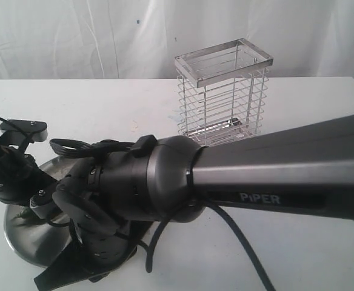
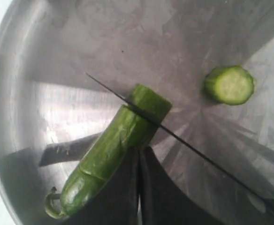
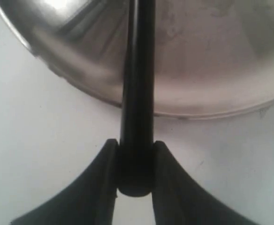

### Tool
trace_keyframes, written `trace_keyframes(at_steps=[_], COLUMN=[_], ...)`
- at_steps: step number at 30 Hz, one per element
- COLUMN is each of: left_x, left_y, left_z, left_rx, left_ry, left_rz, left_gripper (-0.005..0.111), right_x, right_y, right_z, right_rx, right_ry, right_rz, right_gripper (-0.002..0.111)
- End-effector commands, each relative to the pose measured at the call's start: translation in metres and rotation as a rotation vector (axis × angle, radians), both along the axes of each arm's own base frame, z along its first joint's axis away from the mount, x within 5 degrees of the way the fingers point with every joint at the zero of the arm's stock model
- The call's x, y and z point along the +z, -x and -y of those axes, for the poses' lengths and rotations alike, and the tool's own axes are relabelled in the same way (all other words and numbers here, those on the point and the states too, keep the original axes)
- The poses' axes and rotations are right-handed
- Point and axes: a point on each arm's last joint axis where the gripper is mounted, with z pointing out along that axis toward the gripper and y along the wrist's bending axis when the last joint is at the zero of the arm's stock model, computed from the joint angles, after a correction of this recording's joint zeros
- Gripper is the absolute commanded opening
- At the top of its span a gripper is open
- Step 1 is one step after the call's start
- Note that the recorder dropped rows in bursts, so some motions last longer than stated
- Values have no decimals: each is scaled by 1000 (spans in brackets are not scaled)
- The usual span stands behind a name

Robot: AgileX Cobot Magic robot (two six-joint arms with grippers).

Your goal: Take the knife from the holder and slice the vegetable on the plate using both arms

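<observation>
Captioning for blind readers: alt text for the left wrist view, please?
A thin dark knife blade cuts across a green cucumber near its cut end, on a scuffed steel plate. One round slice lies apart; the shut left gripper sits at the cucumber's side.

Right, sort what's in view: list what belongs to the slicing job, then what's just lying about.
Job in hand: knife, vegetable, cut slice, plate, holder, left gripper, right gripper.
Just there: table, white curtain.

Knife [image 2: 198, 153] across vegetable [image 2: 104, 159] on plate [image 2: 80, 47]
</observation>
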Motion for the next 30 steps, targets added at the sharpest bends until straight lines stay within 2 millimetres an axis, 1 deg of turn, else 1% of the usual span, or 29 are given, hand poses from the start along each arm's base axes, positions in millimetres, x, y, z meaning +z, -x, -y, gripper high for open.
trace_keyframes(at_steps=[1, 6, 9, 15, 20, 27, 30], left_x=[-10, -19, -19, -19, -18, 12, 17], left_y=[9, 8, 7, 6, 6, 4, 5], left_z=[-2, -3, -3, -3, -3, -4, -8], left_rx=[24, 32, 36, 38, 49, 62, 74], left_ry=[-3, -10, -13, -14, -10, 11, 13], left_rz=[-1, -8, 5, 15, 18, 118, 132], left_gripper=[0, 0, 0, 0, 0, 0, 0], right_x=[6, -1, -6, -6, -6, -6, -6], right_y=[-5, -4, -2, -1, 4, 4, 4], right_z=[1, 0, 0, 2, 5, 5, 4], right_rx=[22, 37, 39, 36, 45, 47, 47], right_ry=[-12, -7, 8, 37, 60, 61, 59], right_rz=[22, 6, -23, -39, -84, -83, -83], right_gripper=[0, 0, 0, 0, 0, 0, 0])
